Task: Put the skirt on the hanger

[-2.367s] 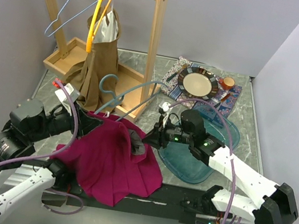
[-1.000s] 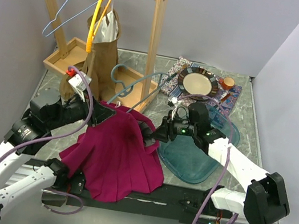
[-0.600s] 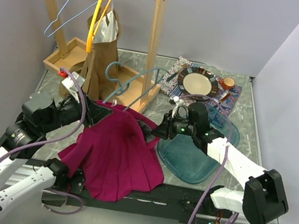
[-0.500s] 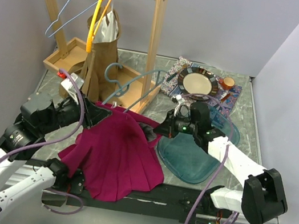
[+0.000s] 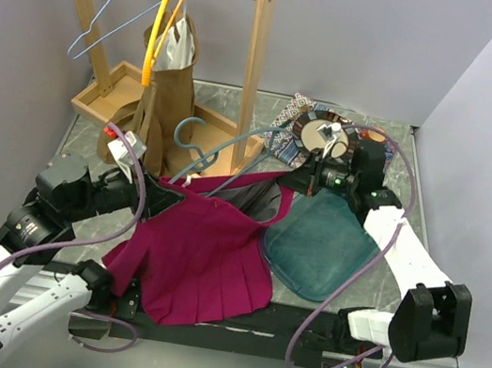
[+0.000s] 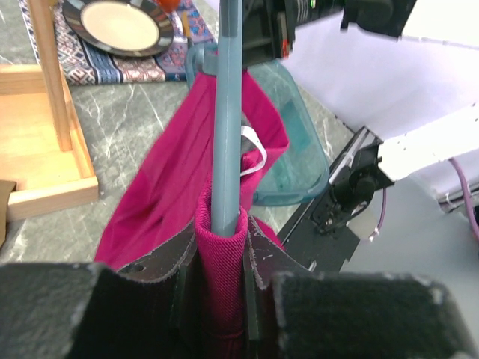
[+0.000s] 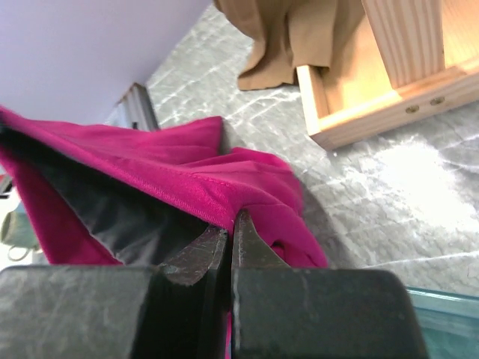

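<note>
The magenta skirt (image 5: 206, 248) lies spread between my two grippers, its dark lining showing at the stretched waistband. A grey-blue hanger (image 5: 198, 142) runs along that waistband, its hook pointing toward the rack. My left gripper (image 5: 157, 193) is shut on the skirt's waistband wrapped over one hanger end. In the left wrist view the hanger (image 6: 226, 112) rises out of the skirt (image 6: 217, 254) pinched in the left gripper (image 6: 223, 262). My right gripper (image 5: 299, 184) is shut on the waistband's other end. The right wrist view shows the right gripper (image 7: 229, 233) pinching the skirt's waistband.
The wooden rack (image 5: 256, 52) stands at the back left, carrying an orange hanger with a brown garment (image 5: 163, 84) and a light blue wire hanger (image 5: 115, 8). A teal tub (image 5: 321, 245) lies to the right of the skirt. A plate (image 5: 317, 135) on a patterned cloth sits behind it.
My right gripper has shut on the waistband and pulled it right and toward the back, stretching the skirt open along the hanger. The left gripper kept its grip and barely moved.
</note>
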You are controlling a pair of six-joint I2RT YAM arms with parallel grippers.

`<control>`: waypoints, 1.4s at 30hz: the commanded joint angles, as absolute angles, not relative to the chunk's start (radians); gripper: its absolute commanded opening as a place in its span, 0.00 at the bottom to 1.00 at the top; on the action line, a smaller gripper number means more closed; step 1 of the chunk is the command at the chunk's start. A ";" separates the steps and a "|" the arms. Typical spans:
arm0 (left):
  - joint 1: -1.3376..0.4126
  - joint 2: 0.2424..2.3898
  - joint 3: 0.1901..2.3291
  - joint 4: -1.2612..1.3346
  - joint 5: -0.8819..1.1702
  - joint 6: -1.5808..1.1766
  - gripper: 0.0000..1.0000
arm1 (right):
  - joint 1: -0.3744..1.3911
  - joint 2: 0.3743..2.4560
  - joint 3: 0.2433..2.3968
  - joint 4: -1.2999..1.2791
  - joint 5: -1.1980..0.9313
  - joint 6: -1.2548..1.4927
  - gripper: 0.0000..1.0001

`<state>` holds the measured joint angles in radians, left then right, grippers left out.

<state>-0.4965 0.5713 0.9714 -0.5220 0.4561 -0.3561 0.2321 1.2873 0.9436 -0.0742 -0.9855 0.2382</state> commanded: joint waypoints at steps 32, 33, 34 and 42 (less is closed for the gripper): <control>-0.494 0.603 1.039 -0.500 0.480 -0.216 0.01 | 0.343 1.294 0.854 -0.191 -1.129 -0.002 0.61; -0.492 0.601 1.039 -0.492 0.471 -0.222 0.01 | 0.356 1.269 0.815 -0.078 -1.127 0.046 0.64; -0.492 0.598 1.037 -0.483 0.460 -0.241 0.01 | 0.376 1.246 0.783 -0.039 -1.120 0.072 0.67; -0.492 0.614 1.032 -0.408 0.385 -0.302 0.01 | 0.488 1.126 0.700 -0.003 -0.780 0.158 0.70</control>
<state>-0.4973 0.6060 1.0031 -0.6079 0.4530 -0.2424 0.4393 1.1667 0.6983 -0.1066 -0.9447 0.1150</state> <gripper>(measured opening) 0.235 0.709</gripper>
